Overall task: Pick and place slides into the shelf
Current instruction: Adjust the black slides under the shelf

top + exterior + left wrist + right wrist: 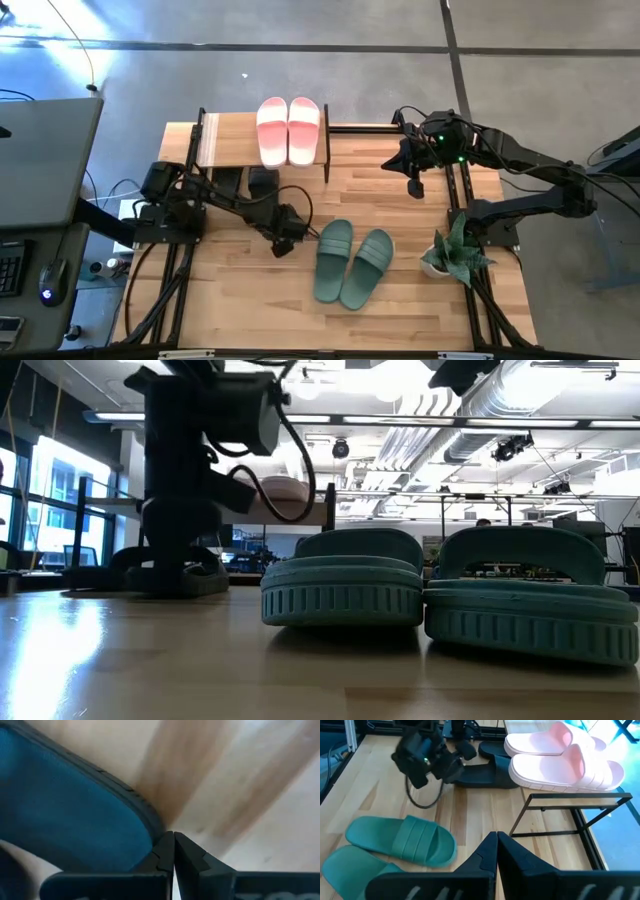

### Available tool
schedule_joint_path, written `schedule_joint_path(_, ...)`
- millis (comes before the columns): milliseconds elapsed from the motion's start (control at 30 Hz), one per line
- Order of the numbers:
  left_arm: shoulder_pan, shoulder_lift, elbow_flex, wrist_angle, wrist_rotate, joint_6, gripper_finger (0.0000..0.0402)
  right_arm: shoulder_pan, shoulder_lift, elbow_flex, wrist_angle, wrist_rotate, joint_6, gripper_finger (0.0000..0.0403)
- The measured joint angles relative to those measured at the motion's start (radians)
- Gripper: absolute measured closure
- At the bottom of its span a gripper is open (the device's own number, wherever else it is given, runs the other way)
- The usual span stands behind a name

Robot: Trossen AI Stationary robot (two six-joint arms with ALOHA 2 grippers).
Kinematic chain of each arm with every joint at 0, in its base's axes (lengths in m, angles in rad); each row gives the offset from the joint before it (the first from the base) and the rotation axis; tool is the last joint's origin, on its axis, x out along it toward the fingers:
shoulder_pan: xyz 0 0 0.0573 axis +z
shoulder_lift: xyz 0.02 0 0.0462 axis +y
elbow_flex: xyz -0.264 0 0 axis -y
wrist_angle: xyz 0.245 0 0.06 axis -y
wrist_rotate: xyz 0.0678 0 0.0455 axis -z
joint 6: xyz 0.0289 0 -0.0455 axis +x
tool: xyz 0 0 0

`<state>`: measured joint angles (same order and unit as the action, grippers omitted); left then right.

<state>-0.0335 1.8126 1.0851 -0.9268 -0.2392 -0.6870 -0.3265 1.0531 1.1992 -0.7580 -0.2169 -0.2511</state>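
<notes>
High view | pink slides: 2 | green slides: 2 | both claws closed, empty

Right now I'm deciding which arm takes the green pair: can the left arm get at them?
Probably yes. The left gripper, shut, sits low on the table just beside the green slides, with bare wood between and nothing blocking.

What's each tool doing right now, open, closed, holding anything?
Left tool: closed, holding nothing, beside the green slides.
Right tool: closed, empty, by the shelf.
</notes>
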Motion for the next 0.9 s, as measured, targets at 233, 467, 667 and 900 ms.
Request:
schedule_joint_path(233, 0.092, 0.000, 0.000, -0.040, -0.026, 0.063, 0.0402, 0.000, 0.000, 0.000, -0.001, 0.001, 0.013, 0.0403)
schedule_joint_path(467, 0.166, 0.000, 0.000, -0.078, -0.066, 0.088, 0.0402, 0.000, 0.000, 0.000, -0.001, 0.001, 0.018, 0.0403)
schedule_joint_path(667, 0.214, 0.000, 0.000, -0.093, -0.082, 0.115, 0.0402, 0.000, 0.000, 0.000, -0.001, 0.002, 0.018, 0.0403)
schedule_joint_path(900, 0.280, 0.000, 0.000, -0.100, -0.094, 0.117, 0.0402, 0.000, 0.000, 0.000, -0.002, 0.003, 0.016, 0.0403)
